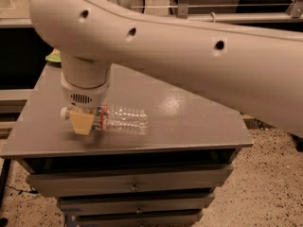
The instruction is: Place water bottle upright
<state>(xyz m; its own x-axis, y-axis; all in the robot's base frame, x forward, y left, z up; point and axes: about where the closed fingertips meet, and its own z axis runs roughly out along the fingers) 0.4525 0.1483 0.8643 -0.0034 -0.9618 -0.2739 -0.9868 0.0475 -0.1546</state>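
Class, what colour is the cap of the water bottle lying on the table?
White cap, camera view; the end effector is at the neck of the water bottle.

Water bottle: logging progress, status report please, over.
End effector at the water bottle cap end, near cabinet top front edge. Bottle on its side, not yet upright.

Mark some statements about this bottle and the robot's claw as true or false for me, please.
1. The water bottle lies on its side on the grey cabinet top. True.
2. The bottle's white cap points toward the picture's right edge. False: it points toward the left edge.
3. The gripper is down at the bottle's cap end. True.
4. The bottle sits inside a drawer. False: it lies on top of the cabinet, above the drawers.
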